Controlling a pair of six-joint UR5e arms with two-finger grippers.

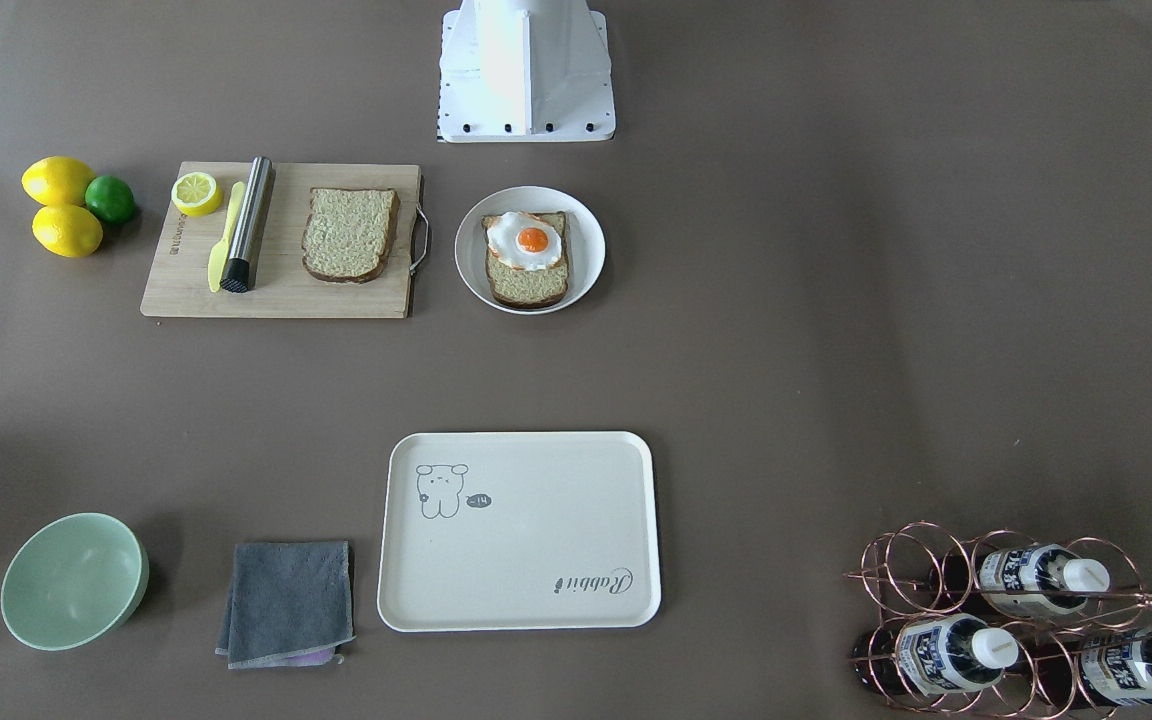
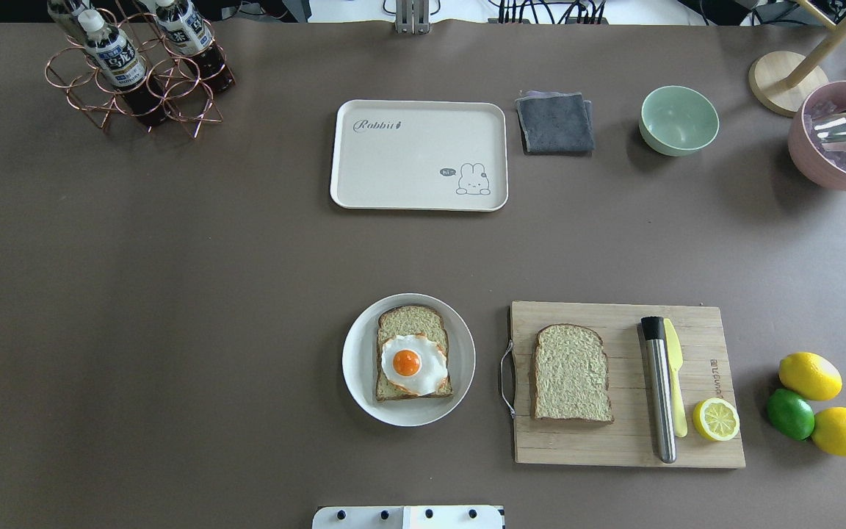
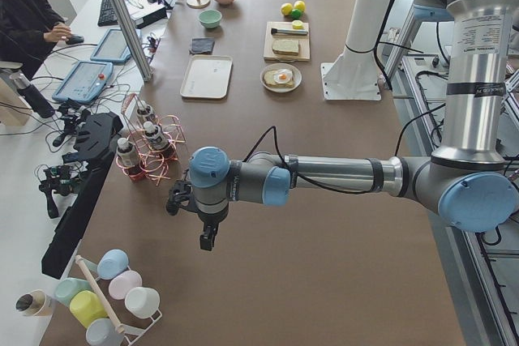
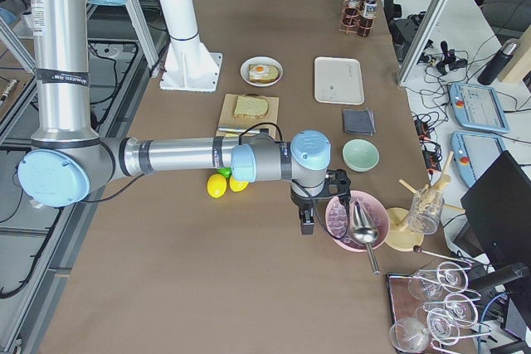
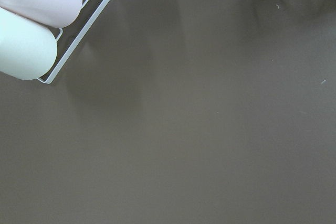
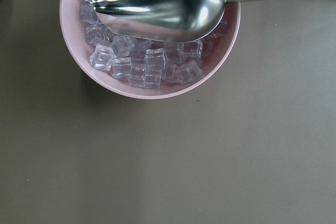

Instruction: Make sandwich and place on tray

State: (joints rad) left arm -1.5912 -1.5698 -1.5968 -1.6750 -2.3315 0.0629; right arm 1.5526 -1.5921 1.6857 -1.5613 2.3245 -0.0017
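One bread slice point(image 2: 410, 323) lies on a round white plate point(image 2: 357, 367) with the fried egg point(image 2: 412, 364) on top of it. The second bread slice point(image 2: 570, 375) lies bare on the wooden cutting board point(image 2: 614, 441). The cream tray point(image 2: 408, 162) lies across the table, with nothing on it. My left gripper point(image 3: 208, 242) hangs over bare table far off at the left end; I cannot tell whether it is open. My right gripper point(image 4: 305, 226) hangs near a pink bowl at the right end; I cannot tell its state either.
On the board lie a steel cylinder point(image 2: 659, 389), a yellow knife point(image 2: 675, 375) and a half lemon point(image 2: 716, 419). Lemons and a lime point(image 2: 790, 414) sit beside it. A grey cloth point(image 2: 555, 123), green bowl point(image 2: 678, 120), pink ice bowl with scoop point(image 6: 152, 51) and bottle rack point(image 2: 136, 70) stand at the far edge.
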